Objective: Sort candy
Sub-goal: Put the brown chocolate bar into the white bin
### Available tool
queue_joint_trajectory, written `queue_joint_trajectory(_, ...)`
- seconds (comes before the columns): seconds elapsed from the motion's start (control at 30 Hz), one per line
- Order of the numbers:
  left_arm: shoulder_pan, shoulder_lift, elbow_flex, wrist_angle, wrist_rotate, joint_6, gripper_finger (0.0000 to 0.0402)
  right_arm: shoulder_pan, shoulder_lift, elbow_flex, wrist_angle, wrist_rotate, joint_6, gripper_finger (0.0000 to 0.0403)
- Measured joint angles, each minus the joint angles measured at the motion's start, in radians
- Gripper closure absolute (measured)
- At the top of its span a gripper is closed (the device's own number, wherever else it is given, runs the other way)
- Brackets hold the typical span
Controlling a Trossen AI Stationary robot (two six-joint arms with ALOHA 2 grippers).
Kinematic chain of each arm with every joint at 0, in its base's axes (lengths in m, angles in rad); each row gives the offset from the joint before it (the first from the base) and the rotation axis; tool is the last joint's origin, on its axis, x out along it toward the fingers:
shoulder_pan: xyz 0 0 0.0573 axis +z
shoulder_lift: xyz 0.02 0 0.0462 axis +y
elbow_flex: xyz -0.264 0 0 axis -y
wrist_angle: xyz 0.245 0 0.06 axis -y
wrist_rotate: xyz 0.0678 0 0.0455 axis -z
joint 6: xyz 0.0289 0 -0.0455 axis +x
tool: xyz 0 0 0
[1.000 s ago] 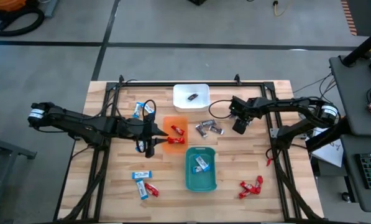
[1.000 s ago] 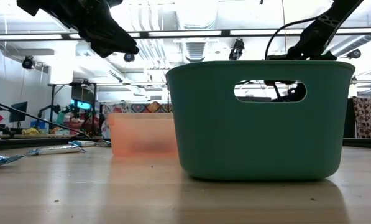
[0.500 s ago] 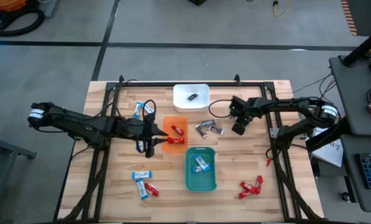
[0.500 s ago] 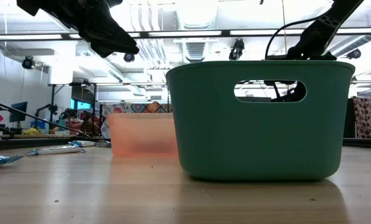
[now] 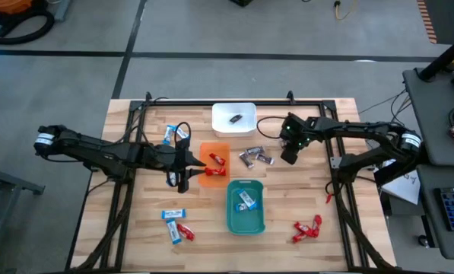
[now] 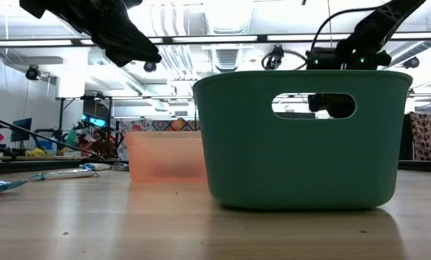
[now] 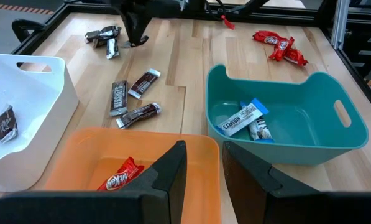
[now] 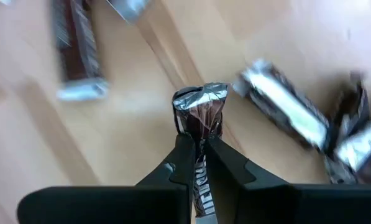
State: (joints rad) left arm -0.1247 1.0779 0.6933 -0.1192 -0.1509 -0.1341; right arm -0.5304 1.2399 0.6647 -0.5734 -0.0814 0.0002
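Note:
My right gripper point(image 5: 286, 157) is at the table's far right, over several loose dark brown/silver candies point(image 5: 255, 157), and is shut on one dark candy point(image 8: 201, 115). My left gripper point(image 7: 219, 180) is open over the orange tray point(image 5: 211, 176), which holds red candies point(image 7: 120, 177); nothing is between its fingers. One dark candy point(image 5: 235, 119) lies in the white tray point(image 5: 234, 109). Blue-and-white candies point(image 5: 246, 201) lie in the teal tray point(image 5: 246, 224). My right gripper pinches the dark candy between its two fingers, coming from above and pointing down. The candy lies along the fingers, and its crimped silver end point(image 8: 201, 98) sticks out past the fingertips point(image 8: 185, 146). It looks lifted clear of the table and of the candies below.
Blue-and-white candies lie loose at the far left point(image 5: 176, 134) and near left point(image 5: 175, 222). Red candies point(image 5: 306, 227) lie at the near right. A black frame point(image 5: 135, 114) runs round the wooden table. In the low view the teal tray point(image 6: 302, 137) fills the foreground.
My right gripper has shut on a dark candy among the loose ones, then shifted a little toward the table's left and far edges. My left gripper has kept still over the orange tray.

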Motion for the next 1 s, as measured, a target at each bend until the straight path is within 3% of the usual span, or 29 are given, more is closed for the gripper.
queue_joint_trajectory(0.17, 0.000, 0.000, 0.000, 0.000, 0.000, 0.000, 0.0314, 0.000, -0.048, 0.000, 0.143, -0.097, 0.013, 0.0375)
queue_joint_trajectory(0.4, 0.000, 0.000, 0.000, 0.006, 0.000, 0.009, 0.0314, 0.000, -0.046, 0.001, 0.572, -0.185, 0.058, 0.0375)
queue_joint_trajectory(0.73, 0.000, 0.000, 0.000, 0.008, 0.000, 0.021, 0.0314, 0.000, 0.086, 0.001, 1.068, -0.180, 0.084, 0.0375)
queue_joint_trajectory(1.0, 0.000, 0.000, 0.000, 0.007, 0.000, 0.021, 0.0314, 0.000, 0.217, 0.001, 1.238, -0.072, 0.028, 0.0374)
